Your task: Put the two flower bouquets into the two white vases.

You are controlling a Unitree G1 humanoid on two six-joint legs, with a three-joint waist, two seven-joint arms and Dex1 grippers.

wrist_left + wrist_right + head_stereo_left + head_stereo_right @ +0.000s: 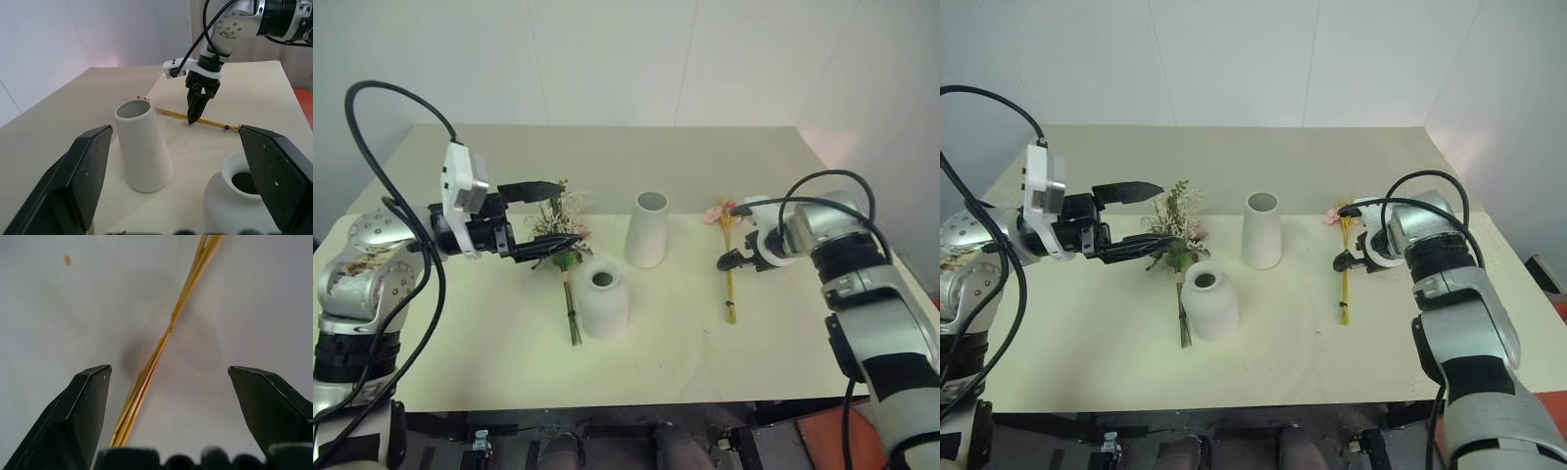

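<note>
The bushy bouquet of cream sprigs, green leaves and pink roses lies on the table, its stems running beside the squat white vase. My left gripper hovers open over its head, holding nothing. The taller white vase stands upright at the middle. To its right lies the slim yellow straw bouquet with pink blossoms. My right gripper points down over it, open. The straw stems run between its two fingers, untouched.
The cream table has bare room behind the vases and along its front edge. A white wall rises behind the table. In the left wrist view the tall vase and the squat vase stand close together.
</note>
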